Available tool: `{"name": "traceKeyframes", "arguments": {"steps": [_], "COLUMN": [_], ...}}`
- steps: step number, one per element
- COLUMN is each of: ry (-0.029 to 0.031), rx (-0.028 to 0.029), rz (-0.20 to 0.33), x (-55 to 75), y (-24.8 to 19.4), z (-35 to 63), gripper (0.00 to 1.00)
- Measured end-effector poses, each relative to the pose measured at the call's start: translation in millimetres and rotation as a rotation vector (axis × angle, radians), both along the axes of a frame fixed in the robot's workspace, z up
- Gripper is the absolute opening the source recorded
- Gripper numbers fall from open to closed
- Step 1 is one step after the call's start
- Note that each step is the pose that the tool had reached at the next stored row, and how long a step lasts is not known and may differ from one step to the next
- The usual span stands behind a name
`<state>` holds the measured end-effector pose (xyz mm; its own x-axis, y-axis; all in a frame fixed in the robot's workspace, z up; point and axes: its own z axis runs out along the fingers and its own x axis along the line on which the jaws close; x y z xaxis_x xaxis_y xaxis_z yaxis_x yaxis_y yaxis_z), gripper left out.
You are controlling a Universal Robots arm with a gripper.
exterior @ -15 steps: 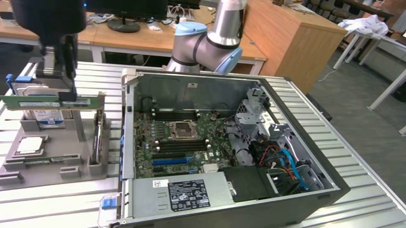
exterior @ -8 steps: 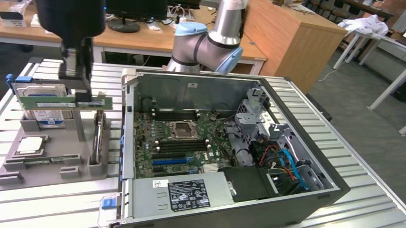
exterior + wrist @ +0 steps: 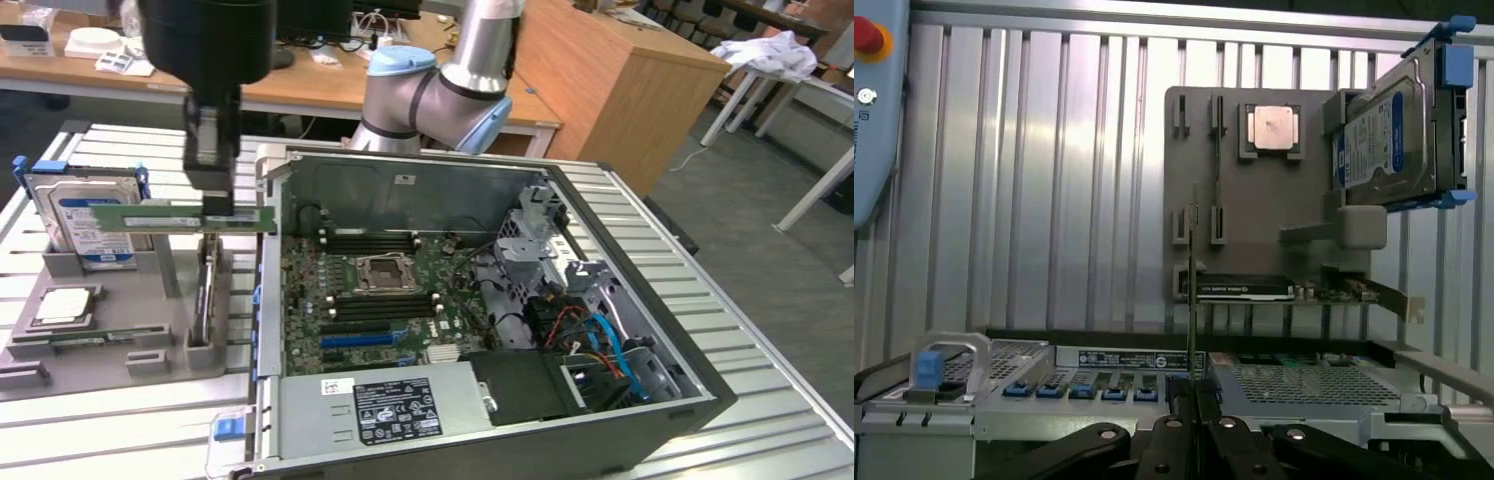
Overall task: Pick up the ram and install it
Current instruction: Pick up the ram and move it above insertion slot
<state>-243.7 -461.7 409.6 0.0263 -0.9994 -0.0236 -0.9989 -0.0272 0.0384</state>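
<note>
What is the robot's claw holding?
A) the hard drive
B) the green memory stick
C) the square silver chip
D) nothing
B: the claw is shut on the green memory stick, up in the air, while the hard drive and the square chip sit in the gray tray.

arm point(image 3: 478, 45): silver tubes, light-blue joint caps | wrist housing point(image 3: 207, 35): black, bulky | jaws: black
</note>
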Motion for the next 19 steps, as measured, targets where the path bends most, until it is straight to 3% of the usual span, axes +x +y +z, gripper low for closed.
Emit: {"name": "traceKeyframes", "arguments": {"steps": [19], "ry": [0.0006], "rx": [0.0001], "rz": [0.000], "x": [65.2], "y": [-0.9], "z": [0.0], "gripper": [0.13]}}
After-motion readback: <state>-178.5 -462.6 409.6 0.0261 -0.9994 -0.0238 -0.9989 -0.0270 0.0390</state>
